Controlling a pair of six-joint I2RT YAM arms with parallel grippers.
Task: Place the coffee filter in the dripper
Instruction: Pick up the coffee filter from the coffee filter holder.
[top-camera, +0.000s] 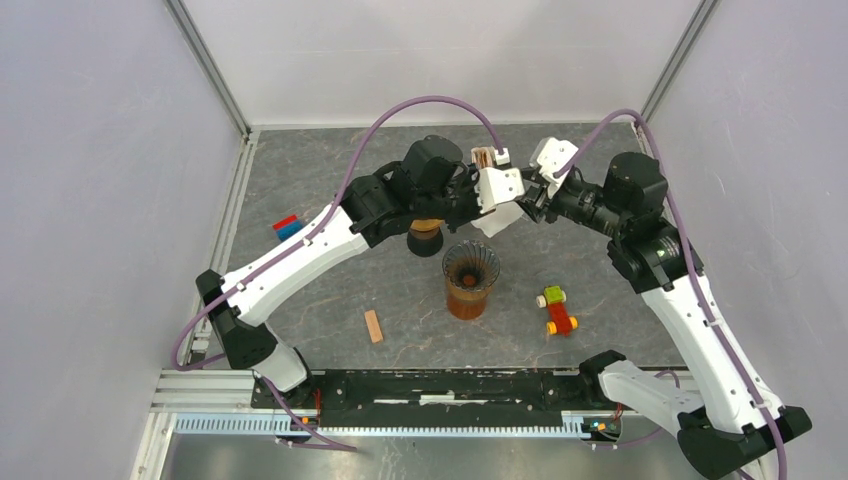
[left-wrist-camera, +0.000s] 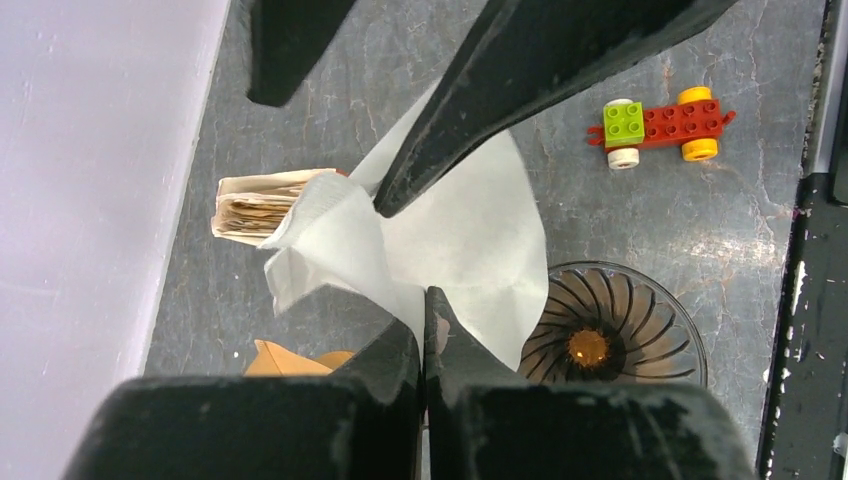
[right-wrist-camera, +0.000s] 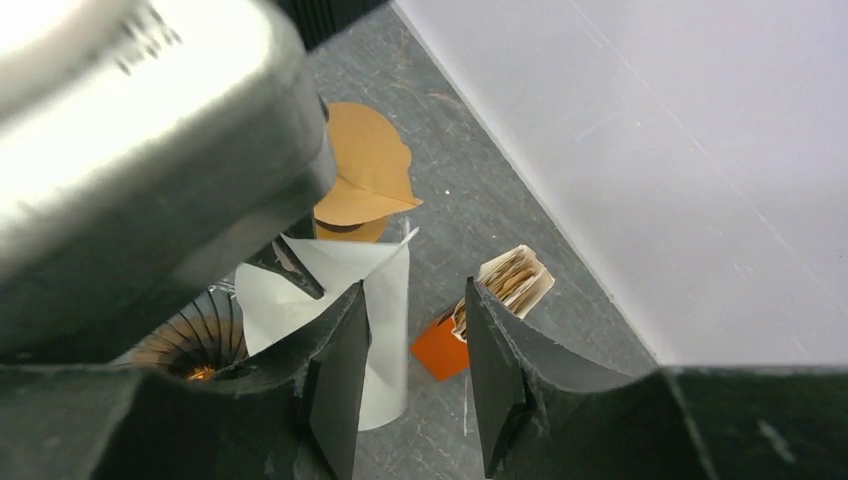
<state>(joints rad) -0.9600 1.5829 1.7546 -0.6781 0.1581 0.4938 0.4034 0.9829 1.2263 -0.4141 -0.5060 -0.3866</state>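
Note:
A white paper coffee filter (left-wrist-camera: 470, 240) hangs in the air, pinched at one edge by my shut left gripper (left-wrist-camera: 425, 320). It shows in the top view (top-camera: 495, 222) just behind and above the dark ribbed dripper (top-camera: 470, 265), which sits on an amber glass. The dripper (left-wrist-camera: 610, 340) is empty. My right gripper (right-wrist-camera: 415, 380) is open, and the filter's free edge (right-wrist-camera: 385, 300) lies just inside its left finger. In the top view the left gripper (top-camera: 483, 205) and right gripper (top-camera: 527, 205) meet at the filter.
An orange box of filter papers (right-wrist-camera: 500, 290) lies by the back wall. A brown filter on a stand (top-camera: 425, 235) is left of the dripper. A toy car (top-camera: 556, 310), a wooden block (top-camera: 373, 326) and blue and red blocks (top-camera: 288, 227) lie on the table.

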